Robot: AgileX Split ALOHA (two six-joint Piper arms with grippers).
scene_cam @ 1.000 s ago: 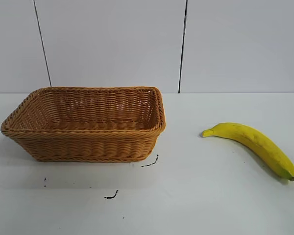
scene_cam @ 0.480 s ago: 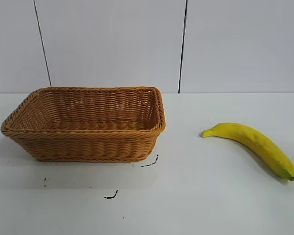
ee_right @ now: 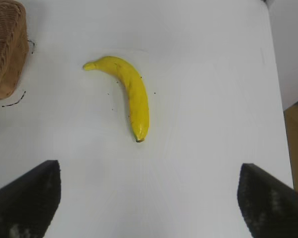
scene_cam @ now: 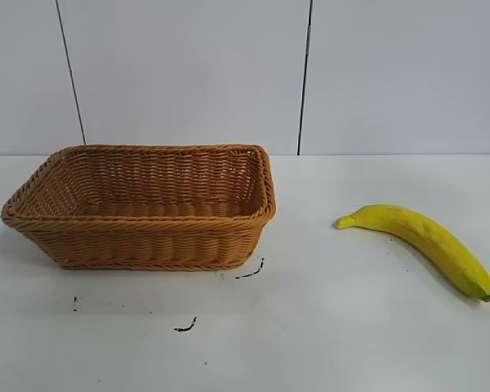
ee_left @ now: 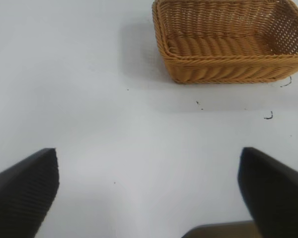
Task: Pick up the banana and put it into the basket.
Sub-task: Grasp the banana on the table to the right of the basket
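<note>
The yellow banana (scene_cam: 425,241) lies on the white table at the right, its stem end toward the basket; it also shows in the right wrist view (ee_right: 129,94). The light-brown wicker basket (scene_cam: 139,233) stands at the left and is empty; it also shows in the left wrist view (ee_left: 228,67), and its corner shows in the right wrist view (ee_right: 5,54). My right gripper (ee_right: 149,198) is open and empty, high above the table, short of the banana's dark tip. My left gripper (ee_left: 149,193) is open and empty above bare table, away from the basket. Neither gripper shows in the exterior view.
Small black marks (scene_cam: 249,272) lie on the table in front of the basket. The table's edge (ee_right: 278,89) runs along one side of the right wrist view, beyond the banana. A white panelled wall stands behind the table.
</note>
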